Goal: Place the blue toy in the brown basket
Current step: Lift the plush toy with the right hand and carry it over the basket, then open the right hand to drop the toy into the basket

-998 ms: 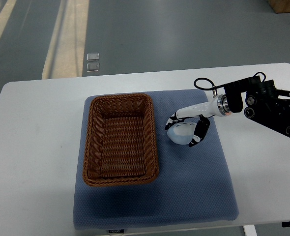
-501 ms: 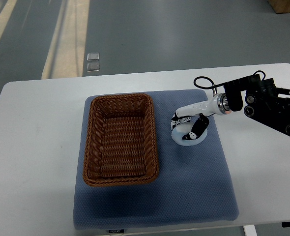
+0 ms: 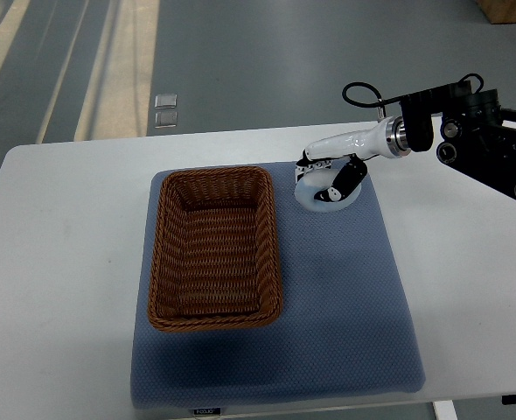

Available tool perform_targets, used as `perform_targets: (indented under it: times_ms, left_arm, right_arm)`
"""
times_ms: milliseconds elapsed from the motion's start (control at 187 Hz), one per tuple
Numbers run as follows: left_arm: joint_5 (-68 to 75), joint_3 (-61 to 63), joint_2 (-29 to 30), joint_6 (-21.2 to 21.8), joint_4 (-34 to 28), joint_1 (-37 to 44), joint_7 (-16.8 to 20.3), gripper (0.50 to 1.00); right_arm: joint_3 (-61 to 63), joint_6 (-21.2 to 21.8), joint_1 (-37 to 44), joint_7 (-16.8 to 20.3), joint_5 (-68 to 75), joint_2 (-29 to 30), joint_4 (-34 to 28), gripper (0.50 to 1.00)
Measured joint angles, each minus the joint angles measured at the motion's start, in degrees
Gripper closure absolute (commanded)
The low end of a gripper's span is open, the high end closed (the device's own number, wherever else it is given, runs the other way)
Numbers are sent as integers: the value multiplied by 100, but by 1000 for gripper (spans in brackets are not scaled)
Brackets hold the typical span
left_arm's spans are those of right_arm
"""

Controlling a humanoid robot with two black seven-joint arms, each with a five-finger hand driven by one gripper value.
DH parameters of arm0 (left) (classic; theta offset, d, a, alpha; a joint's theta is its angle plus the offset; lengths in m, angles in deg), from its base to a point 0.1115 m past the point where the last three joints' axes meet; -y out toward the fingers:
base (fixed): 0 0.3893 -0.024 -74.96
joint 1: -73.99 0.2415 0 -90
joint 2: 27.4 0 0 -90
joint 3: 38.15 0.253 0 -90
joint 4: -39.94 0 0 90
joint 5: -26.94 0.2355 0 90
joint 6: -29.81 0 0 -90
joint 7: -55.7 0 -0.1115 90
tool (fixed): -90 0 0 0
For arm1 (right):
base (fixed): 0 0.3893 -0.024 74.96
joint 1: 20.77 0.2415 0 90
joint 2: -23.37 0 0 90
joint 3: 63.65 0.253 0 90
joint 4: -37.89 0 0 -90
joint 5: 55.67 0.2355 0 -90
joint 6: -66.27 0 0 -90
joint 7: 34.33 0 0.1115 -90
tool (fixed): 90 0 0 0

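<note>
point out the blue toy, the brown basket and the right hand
blue toy [image 3: 324, 194], top view, pale lower body below the fingers
brown basket [image 3: 214, 248], top view, woven floor
right hand [image 3: 330, 178], top view, middle of the hand

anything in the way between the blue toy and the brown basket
Nothing visible does. The right hand is closed on the blue toy, beside the far right corner of the brown basket. Only bare blue mat and the basket's right rim lie between them, and the basket is empty.

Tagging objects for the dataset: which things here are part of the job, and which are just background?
In the job: pale blue toy, held by right hand; brown wicker basket, empty.
Background: blue mat, white table, two small floor plates.
</note>
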Motion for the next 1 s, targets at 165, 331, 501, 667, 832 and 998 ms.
perform_targets:
  times_ms: [165, 331, 501, 667, 832, 998]
  left_arm:
    - [0, 0, 0, 0, 0, 0, 0, 500]
    - [0, 0, 0, 0, 0, 0, 0, 500]
    - [0, 0, 0, 0, 0, 0, 0, 500]
    - [0, 0, 0, 0, 0, 0, 0, 500]
    - [0, 0, 0, 0, 0, 0, 0, 500]
    - [0, 0, 0, 0, 0, 0, 0, 500]
  right_arm:
    - [108, -167, 130, -12, 22, 219, 30, 1000]
    - [520, -405, 162, -21, 64, 731, 60, 1000]
    - [660, -555, -2, -22, 75, 1217, 63, 1000]
    - [668, -746, -290, -18, 74, 1565, 65, 1000]
    - [669, -875, -617, -7, 57, 1831, 199, 1000]
    - [669, -999, -853, -4, 50, 2019, 284, 975]
